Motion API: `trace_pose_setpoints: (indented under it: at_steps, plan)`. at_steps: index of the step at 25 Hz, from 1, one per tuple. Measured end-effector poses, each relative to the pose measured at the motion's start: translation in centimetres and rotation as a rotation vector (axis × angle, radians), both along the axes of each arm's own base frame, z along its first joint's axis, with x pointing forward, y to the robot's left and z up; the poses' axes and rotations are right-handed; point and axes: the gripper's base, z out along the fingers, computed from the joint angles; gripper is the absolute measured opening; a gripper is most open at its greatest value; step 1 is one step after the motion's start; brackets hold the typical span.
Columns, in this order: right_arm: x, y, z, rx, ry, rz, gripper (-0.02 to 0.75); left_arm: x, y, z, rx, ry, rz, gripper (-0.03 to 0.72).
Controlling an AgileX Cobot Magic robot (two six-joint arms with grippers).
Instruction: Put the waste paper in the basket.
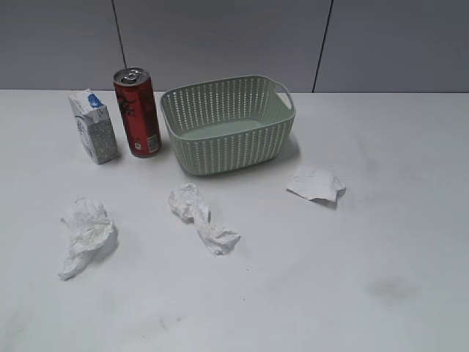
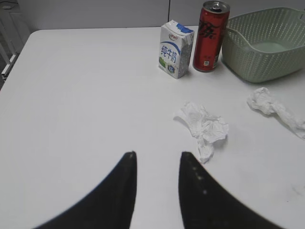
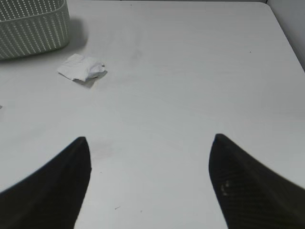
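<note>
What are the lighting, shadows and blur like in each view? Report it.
Exterior view: even, soft light; the pale green perforated plastic basket casts a faint shadow to its right. Left wrist view: the dark left gripper fingers are blurred at the edges. Right wrist view: the crumpled white paper wad is sharp with a small shadow.

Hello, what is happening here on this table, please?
Nothing is being handled at this moment. Three paper wads lie on the table: the left wad, the long middle wad and the right wad. The basket is empty. A can and a carton stand to the left of the basket. The left gripper and the right gripper are both open above bare table, each holding nothing.
</note>
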Motion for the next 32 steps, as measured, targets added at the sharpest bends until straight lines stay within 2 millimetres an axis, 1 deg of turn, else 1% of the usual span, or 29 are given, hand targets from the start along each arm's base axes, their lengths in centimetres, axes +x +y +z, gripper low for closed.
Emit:
trace_pose_setpoints:
  at_steps: [25,28,32]
  plan:
    - [0.0,0.1,0.0,0.011,-0.003,0.005,0.584,0.0,0.0,0.0,0.0,0.0,0.0,0.237]
    - [0.0,0.1,0.7,0.02,-0.053,0.011,0.584,0.0,0.0,0.0,0.0,0.0,0.0,0.237]
    - [0.3,0.3,2.4,-0.008,-0.229,0.045,0.584,0.0,0.0,0.0,0.0,0.0,0.0,0.237]
